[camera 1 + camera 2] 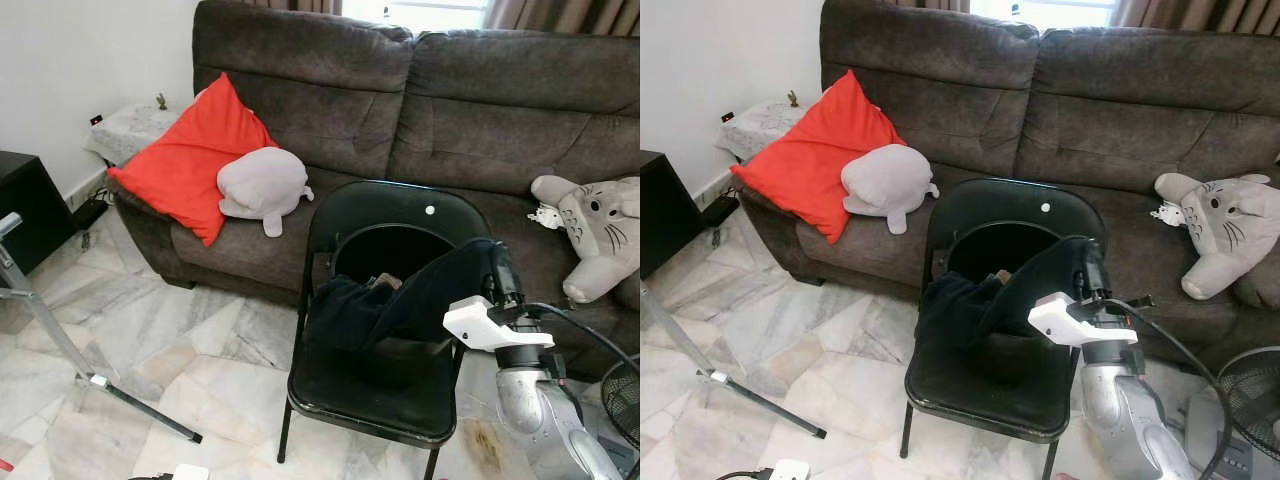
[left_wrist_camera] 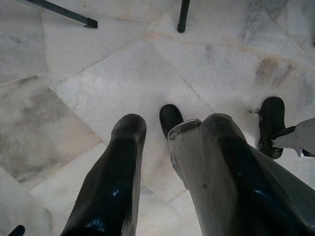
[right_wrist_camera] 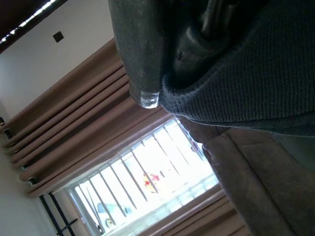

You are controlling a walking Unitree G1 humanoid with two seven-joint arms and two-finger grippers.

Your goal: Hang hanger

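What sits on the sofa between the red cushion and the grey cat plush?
A grey seal plush leans against the red cushion; past it, bare sofa up to a small white object right beside the cat plush, in both eye views.

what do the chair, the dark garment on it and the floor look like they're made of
The chair: probably painted metal with a glossy black finish, going by the sheen on its backrest and its thin tube legs. The garment: dark knit fabric; the right wrist view shows a ribbed weave where the right gripper holds it. The floor: polished marble-like tiles, pale and veined.

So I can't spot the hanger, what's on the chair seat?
A dark garment lies on the chair, one end lifted by the right gripper. A small brown bit pokes out; anything beneath is covered.
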